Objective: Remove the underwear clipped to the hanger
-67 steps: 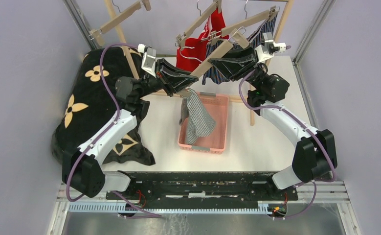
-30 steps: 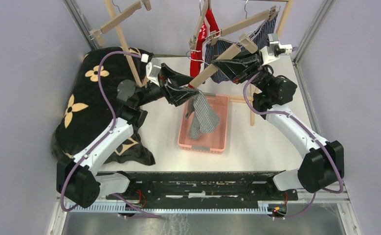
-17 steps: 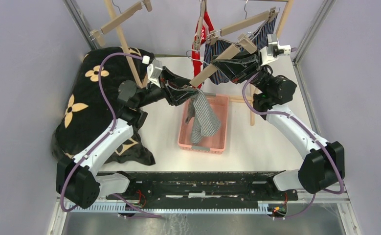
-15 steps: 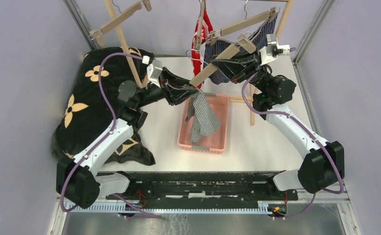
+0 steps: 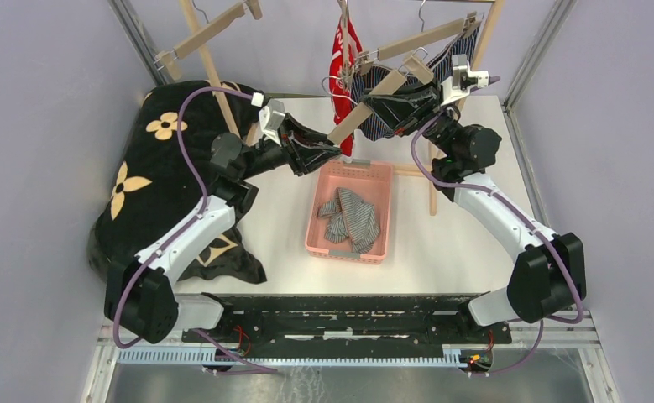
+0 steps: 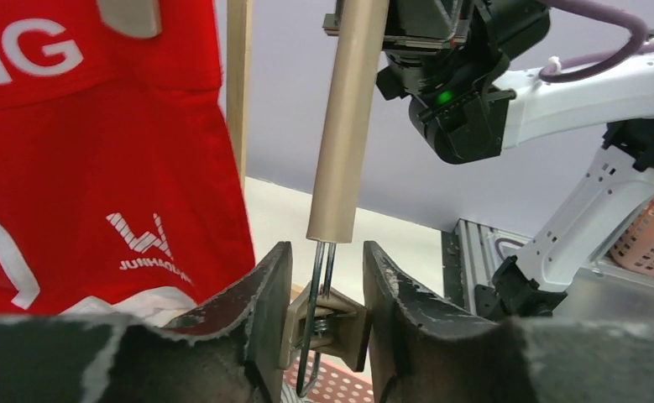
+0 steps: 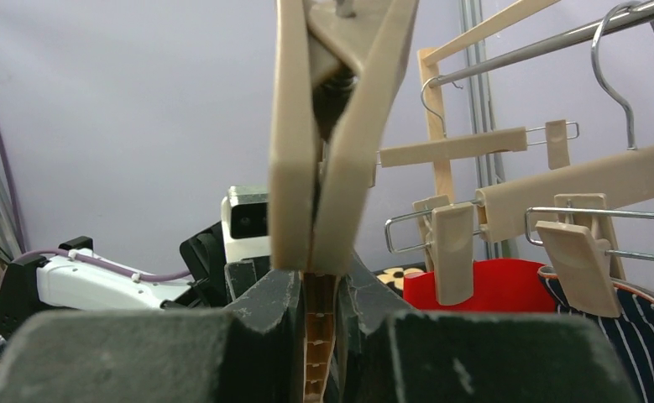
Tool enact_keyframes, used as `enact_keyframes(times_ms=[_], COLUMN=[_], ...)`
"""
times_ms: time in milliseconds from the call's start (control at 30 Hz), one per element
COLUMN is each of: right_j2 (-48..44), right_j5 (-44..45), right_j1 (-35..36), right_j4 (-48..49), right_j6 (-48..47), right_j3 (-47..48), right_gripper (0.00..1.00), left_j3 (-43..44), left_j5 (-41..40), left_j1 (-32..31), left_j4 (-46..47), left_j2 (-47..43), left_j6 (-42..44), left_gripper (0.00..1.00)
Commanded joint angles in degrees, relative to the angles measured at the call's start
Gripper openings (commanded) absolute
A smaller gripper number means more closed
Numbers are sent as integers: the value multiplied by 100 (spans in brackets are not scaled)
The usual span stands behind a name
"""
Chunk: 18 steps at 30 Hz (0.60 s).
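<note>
The grey-and-white striped underwear [image 5: 353, 217] lies loose in the pink basket [image 5: 313, 227]. The tan hanger [image 5: 365, 105] slants above the basket's far end, its bar [image 6: 348, 126] upright in the left wrist view. My left gripper [image 5: 332, 153] [image 6: 327, 315] is open around the bare clip [image 6: 333, 323] at the hanger's lower end. My right gripper [image 5: 375, 105] [image 7: 319, 332] is shut on the hanger's upper part. Red briefs [image 5: 341, 46] [image 6: 96, 168] and dark blue striped boxers [image 5: 374, 88] [image 7: 634, 336] hang clipped to other hangers behind.
A black blanket with tan flowers [image 5: 151, 185] covers the table's left side. An empty hanger [image 5: 206, 34] hangs at the back left beside a wooden rack post [image 5: 210, 71]. More tan clips [image 7: 451, 252] hang in the right wrist view.
The striped briefs have come off the clip and dropped into the basket. My left jaws have opened around the clip. My left gripper has moved down a little.
</note>
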Motion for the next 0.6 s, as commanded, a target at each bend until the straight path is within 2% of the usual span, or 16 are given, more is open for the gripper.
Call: enact_keyframes(times_ms=[0,33,67,100,133,267,567], right_j2=[-32,-48,-74,-103,-130,-237,-142], right_j5=[102,81,62,49,40,-73,-293], right_j1=[85,83,81,77,80,82,81], right_j4=[186,148,139,133,125,114,499], right_j6=[-272,-273,-282,-279,-275,-175,339], right_j3=[196,190,168,135,102,31,-118], right_gripper=[1,1,1,1,1,1,1], left_j3=[309,308,320,343,363,291,143], left_j5=[-142,-216,-287,-360,-442,-777,-466], left_j1=[-55,-56,-62,-55,-62,-66,-58], left_j4=[232,157,29,-105,-257,-481,-22], left_j2=[33,4,-37,-81,-123,-348,-543], left_j6=[-143,-83,4,83,173,394,80], left_gripper=[51,57,71,92,100,99,96])
